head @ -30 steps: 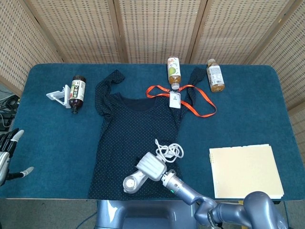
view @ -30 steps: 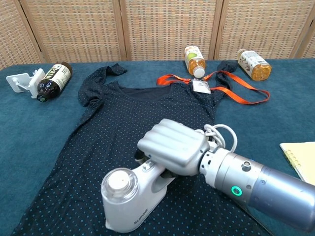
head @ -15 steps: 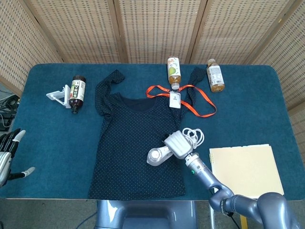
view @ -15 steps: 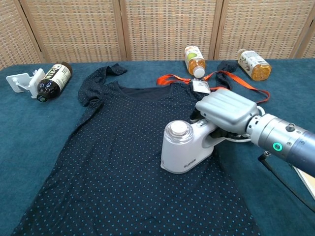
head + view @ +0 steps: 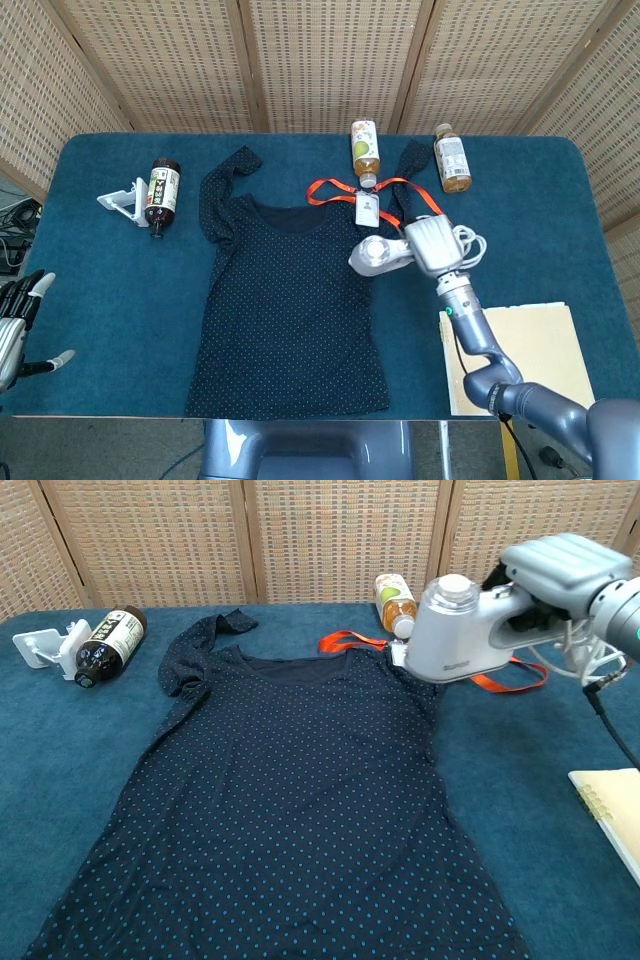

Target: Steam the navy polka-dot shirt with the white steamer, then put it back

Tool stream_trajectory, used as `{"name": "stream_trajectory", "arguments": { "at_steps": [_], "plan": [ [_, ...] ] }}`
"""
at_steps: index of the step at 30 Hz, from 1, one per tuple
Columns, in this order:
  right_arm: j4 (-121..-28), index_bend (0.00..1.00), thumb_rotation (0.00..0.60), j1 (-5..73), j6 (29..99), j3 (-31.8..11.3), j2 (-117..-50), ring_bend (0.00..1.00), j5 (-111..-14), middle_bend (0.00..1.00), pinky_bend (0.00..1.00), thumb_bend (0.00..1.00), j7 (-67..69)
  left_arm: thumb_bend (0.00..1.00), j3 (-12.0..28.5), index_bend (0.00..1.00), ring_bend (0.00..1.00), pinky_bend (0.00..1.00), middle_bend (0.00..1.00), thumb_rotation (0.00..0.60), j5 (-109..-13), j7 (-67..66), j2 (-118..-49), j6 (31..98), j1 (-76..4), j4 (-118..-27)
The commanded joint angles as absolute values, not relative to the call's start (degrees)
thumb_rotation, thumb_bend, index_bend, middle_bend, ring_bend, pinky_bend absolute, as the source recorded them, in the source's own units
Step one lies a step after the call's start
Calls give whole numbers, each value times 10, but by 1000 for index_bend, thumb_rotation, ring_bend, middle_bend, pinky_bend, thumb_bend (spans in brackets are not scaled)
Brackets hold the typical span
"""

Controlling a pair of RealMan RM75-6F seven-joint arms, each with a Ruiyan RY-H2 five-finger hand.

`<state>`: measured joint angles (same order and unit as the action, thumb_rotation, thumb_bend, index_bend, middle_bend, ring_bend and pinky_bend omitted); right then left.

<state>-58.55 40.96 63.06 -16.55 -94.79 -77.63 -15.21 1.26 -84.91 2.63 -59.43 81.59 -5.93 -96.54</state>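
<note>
— Looking at the head view, where is the right hand (image 5: 432, 243)?

— Right of centre in the frame, at the end of an arm that rises from the lower right edge. Its fingers are wrapped around the handle of the white steamer (image 5: 380, 254), whose round head points toward frame left.

— And in the chest view?

— That hand (image 5: 562, 568) sits in the upper right corner, knuckles up, holding the steamer (image 5: 462, 632) level and clear of the cloth. The steamer's head hangs over the shirt's right shoulder area, in front of the orange lanyard (image 5: 500, 675).

— Where is the navy polka-dot shirt (image 5: 285, 301)?

— Spread flat on the blue table (image 5: 120, 290), filling the centre of the frame, collar toward the top, hem at the lower edge.

— The left hand (image 5: 18, 325)?

— Only partly visible at the far left edge of the head view, over the table's left edge, fingers apart, holding nothing.

— Anything else on the table?

— A dark bottle (image 5: 163, 190) beside a white clip (image 5: 120, 203) at upper left, two drink bottles (image 5: 365, 148) near the top, and a yellow notebook (image 5: 530, 350) at lower right.
</note>
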Motion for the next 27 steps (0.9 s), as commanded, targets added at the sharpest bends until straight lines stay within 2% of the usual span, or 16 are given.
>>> {"name": "stream_trajectory", "arguments": {
  "at_steps": [1, 7, 17, 20, 21, 23, 24, 25, 27],
  "plan": [
    [-536, 803, 600, 407, 607, -170, -935, 754, -754, 645, 1000, 1000, -151, 0, 13, 0, 0, 0, 0, 600, -849, 28, -594, 814, -60, -966],
    [-439, 803, 600, 403, 580, -158, -974, 754, -733, 644, 1000, 1000, -124, 0, 12, 0, 0, 0, 0, 600, -852, 38, -589, 815, -60, -968],
    [-331, 802, 600, 411, 555, -133, -1044, 753, -740, 641, 999, 1000, -107, 0, 13, 0, 0, 0, 0, 600, -844, 43, -589, 808, -62, -967],
    [-312, 774, 600, 413, 551, -132, -1059, 732, -739, 615, 954, 997, -100, 0, 14, 0, 0, 0, 0, 600, -841, 47, -589, 806, -62, -967],
    [-304, 724, 600, 413, 553, -131, -1063, 703, -740, 574, 882, 963, -96, 0, 14, 0, 0, 0, 0, 600, -840, 46, -588, 805, -62, -967],
    [-297, 557, 600, 413, 557, -131, -1069, 631, -741, 440, 647, 825, -93, 0, 14, 0, 0, 0, 0, 600, -839, 45, -589, 805, -63, -967],
    [-294, 415, 600, 412, 558, -132, -1071, 591, -740, 328, 473, 724, -91, 0, 14, 0, 0, 0, 0, 600, -839, 45, -589, 804, -63, -968],
    [-292, 278, 600, 412, 558, -134, -1074, 529, -738, 216, 324, 577, -90, 0, 14, 0, 0, 0, 0, 600, -839, 45, -588, 803, -63, -968],
    [-290, 136, 600, 412, 560, -138, -1077, 340, -734, 90, 193, 338, -96, 0, 14, 0, 0, 0, 0, 600, -839, 45, -588, 802, -64, -968]
  ]
}}
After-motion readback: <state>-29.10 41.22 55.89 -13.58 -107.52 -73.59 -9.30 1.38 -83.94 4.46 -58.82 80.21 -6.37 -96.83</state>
